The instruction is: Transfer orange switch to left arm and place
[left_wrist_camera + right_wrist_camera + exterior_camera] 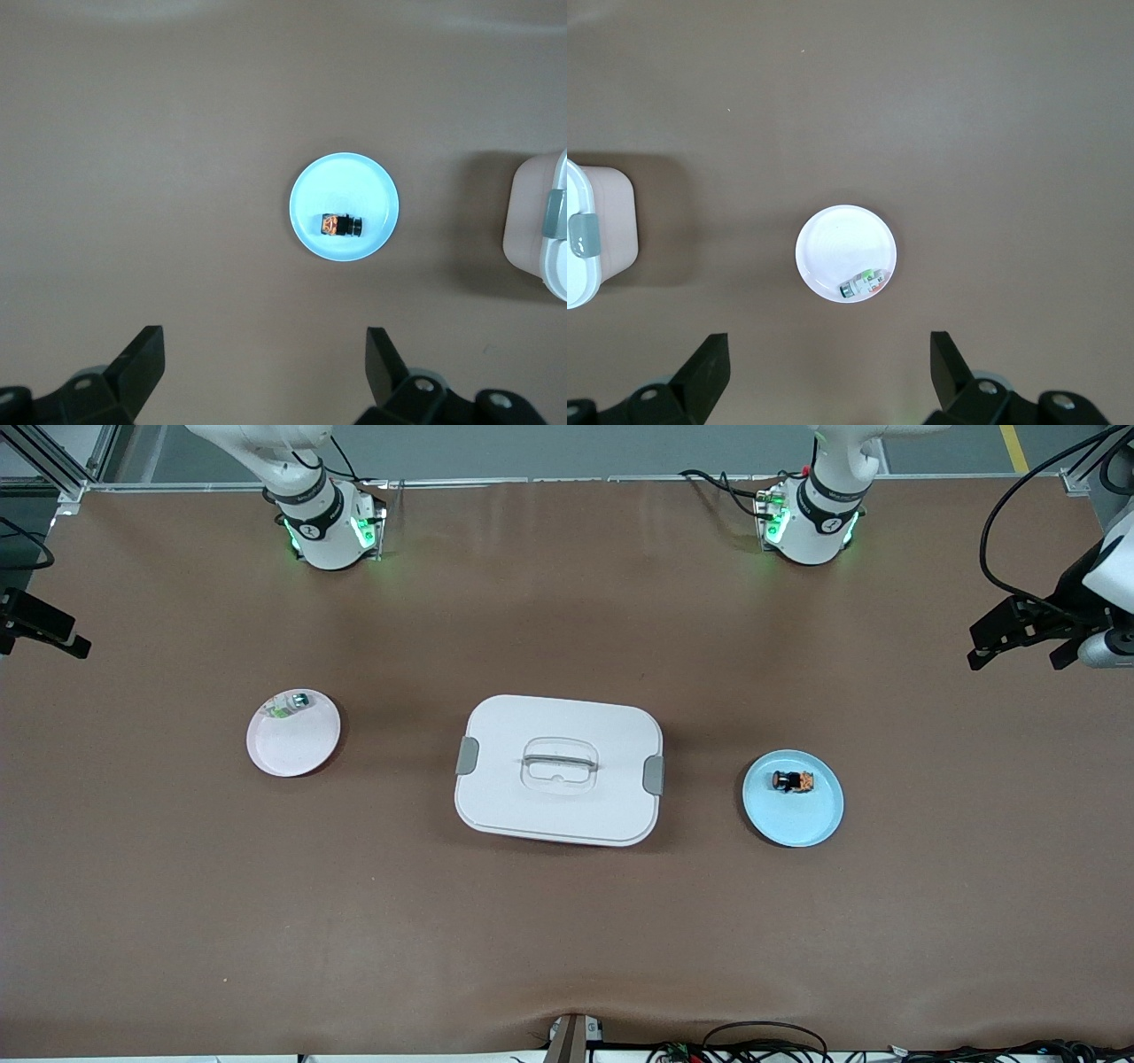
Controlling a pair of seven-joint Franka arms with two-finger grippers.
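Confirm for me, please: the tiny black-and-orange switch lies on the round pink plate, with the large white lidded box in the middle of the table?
Not quite: the tiny black-and-orange switch lies on the round light-blue plate, as the front view shows. The large white lidded box is indeed in the middle.

brown table cover (567, 939), grey floor (567, 447), aluminium frame (62, 469), evenly lit

Even overhead light, soft shadows, sharp focus.

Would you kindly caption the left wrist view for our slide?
Open left claw above the orange switch on its blue plate.
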